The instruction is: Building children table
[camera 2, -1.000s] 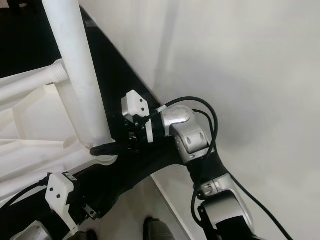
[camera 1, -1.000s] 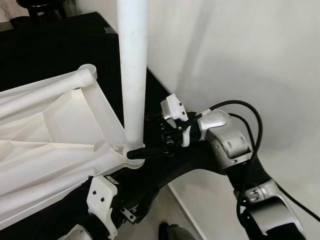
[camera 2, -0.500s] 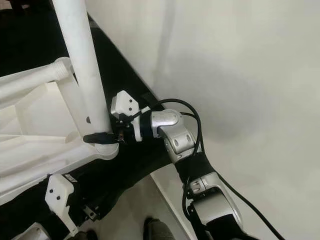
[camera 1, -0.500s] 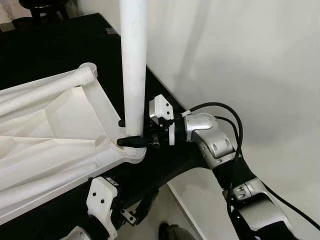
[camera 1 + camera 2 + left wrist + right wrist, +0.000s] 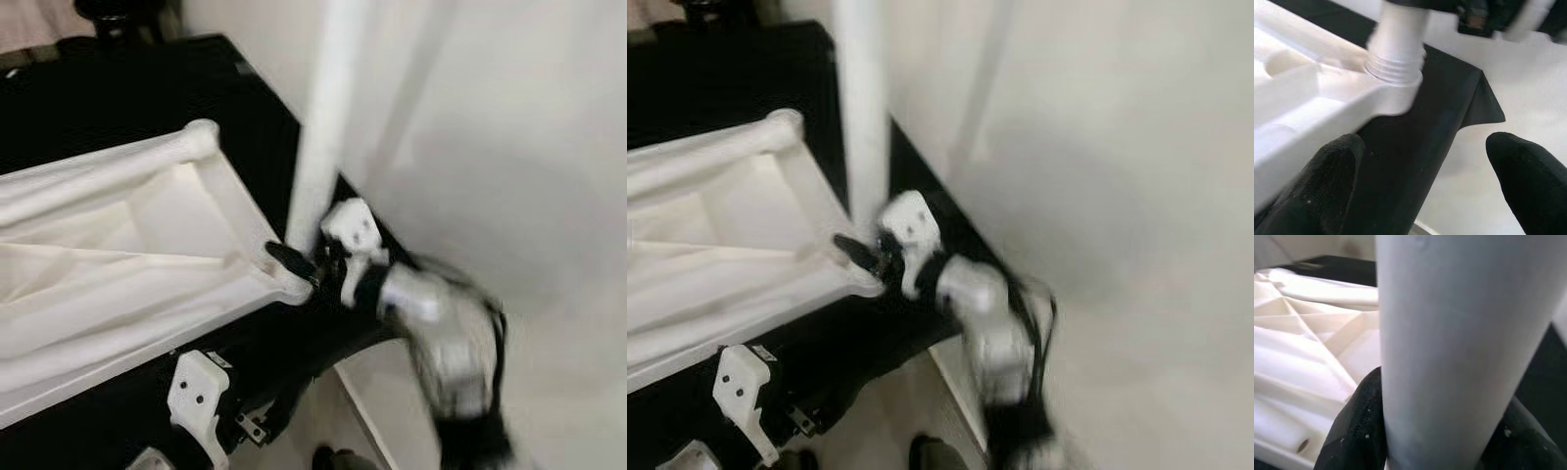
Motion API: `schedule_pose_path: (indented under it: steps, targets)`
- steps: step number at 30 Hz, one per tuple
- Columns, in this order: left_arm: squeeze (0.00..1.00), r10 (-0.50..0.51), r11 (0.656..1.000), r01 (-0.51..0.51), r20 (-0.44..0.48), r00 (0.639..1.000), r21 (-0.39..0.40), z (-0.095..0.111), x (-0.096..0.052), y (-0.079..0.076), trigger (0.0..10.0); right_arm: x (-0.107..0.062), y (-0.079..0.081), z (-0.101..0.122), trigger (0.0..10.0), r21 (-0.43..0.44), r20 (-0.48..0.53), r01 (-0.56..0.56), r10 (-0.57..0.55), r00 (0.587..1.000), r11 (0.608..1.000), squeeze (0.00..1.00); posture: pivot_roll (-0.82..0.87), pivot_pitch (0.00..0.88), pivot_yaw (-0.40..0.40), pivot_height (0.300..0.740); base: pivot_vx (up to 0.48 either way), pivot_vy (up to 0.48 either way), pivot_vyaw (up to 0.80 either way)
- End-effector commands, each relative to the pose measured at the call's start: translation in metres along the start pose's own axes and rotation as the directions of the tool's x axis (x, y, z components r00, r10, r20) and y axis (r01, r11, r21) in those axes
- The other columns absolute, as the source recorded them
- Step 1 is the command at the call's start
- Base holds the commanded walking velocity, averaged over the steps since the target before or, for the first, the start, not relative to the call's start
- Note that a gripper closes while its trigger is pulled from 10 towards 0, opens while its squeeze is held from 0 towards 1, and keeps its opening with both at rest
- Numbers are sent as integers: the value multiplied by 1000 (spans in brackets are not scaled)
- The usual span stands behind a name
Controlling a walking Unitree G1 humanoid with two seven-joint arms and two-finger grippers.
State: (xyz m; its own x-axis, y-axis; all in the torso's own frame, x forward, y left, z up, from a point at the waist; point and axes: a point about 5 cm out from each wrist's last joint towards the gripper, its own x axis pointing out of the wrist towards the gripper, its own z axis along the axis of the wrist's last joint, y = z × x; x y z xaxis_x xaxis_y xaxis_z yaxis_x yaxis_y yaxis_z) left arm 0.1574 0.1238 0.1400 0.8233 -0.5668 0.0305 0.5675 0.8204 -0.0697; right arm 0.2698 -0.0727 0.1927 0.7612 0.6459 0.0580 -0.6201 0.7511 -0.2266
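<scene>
Fingers of our left gripper point(image 5: 1420, 196) sit spread wide with nothing between them, low at the near edge of the upturned white tabletop point(image 5: 118, 264), which we judge puts them in place to steady the panel rather than carry it. Past that, our right gripper point(image 5: 294, 262) pinches the white leg point(image 5: 318, 147) near its base, one black finger point(image 5: 1359, 428) wrapped on each side, because the leg has to be gripped low to be turned into the corner socket point(image 5: 1393, 78), where its threads meet the tabletop. We keep the leg upright so the threads seat straight. Beyond lies the black surface point(image 5: 118, 98) carrying the tabletop, with a second leg point(image 5: 108, 166) along its far edge.
</scene>
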Motion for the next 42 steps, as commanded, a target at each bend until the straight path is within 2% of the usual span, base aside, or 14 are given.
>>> schedule_pose_path:
  steps: [1,6,7,9,10,14,17,18,28,29,31,32,39,42]
  targets:
    - [0,-16,1000,16,-5,1000,-17,-2,0,-2,10000,-9,-11,-22,0,-91,-168,87,-101,981,992,0,-200,189,-106,740,0,0,0]
    - [0,-21,1000,20,-6,1000,-19,-3,0,-2,10000,5,0,-16,1765,33,-172,-46,51,984,998,0,-202,190,-107,740,0,0,0]
    - [0,-14,1000,14,-4,1000,-19,-2,0,-2,10000,8,7,-7,10000,76,-112,-133,141,984,988,0,-200,190,-107,740,0,0,0]
    - [0,-9,1000,8,-2,1000,-18,-2,-1,-2,10000,9,15,2,10000,119,-49,-256,263,964,959,90,-200,190,-107,740,0,0,0]
    - [0,-4,1000,4,0,1000,-18,-2,-1,-2,10000,9,19,11,10000,144,17,-367,368,930,919,1000,-198,189,-109,740,0,0,0]
    - [0,-4,1000,4,3,1000,-19,-2,0,-2,10000,-3,14,36,10000,44,128,-664,655,745,747,1000,-194,188,-110,740,0,0,0]
    - [0,-9,1000,9,4,1000,-22,-2,0,-3,10000,0,1,39,10000,-45,94,-699,700,708,714,933,-192,190,-108,740,0,0,0]
    - [0,-10,1000,10,4,1000,-22,-1,0,-3,10000,4,-5,40,10000,-76,75,-719,723,687,691,0,-190,192,-110,740,0,0,0]
    - [0,-8,1000,8,4,1000,-27,0,-3,-6,10000,28,-14,45,10000,-107,36,-797,803,594,594,0,-179,213,-111,740,0,0,0]
    - [0,-9,1000,9,3,1000,-28,1,-3,-7,10000,31,-13,43,4941,-91,37,-806,810,585,585,0,-178,216,-112,740,0,0,0]
    - [0,-10,1000,10,3,1000,-29,1,-3,-7,10000,32,-13,42,4941,-81,37,-811,815,578,579,0,-178,216,-112,740,0,0,0]
    - [0,-12,999,12,3,1000,-30,1,-3,-8,10000,31,-13,39,0,-67,34,-826,828,559,560,0,-181,220,-113,740,0,0,0]
    - [0,-14,999,14,6,1000,-34,2,-3,-9,10000,31,-16,26,0,-31,27,-837,838,546,546,0,-181,223,-114,740,0,0,0]
    - [0,-15,999,15,7,1000,-35,2,-2,-10,10000,32,-18,17,0,-2,16,-775,775,632,632,0,-190,227,-119,740,0,0,0]
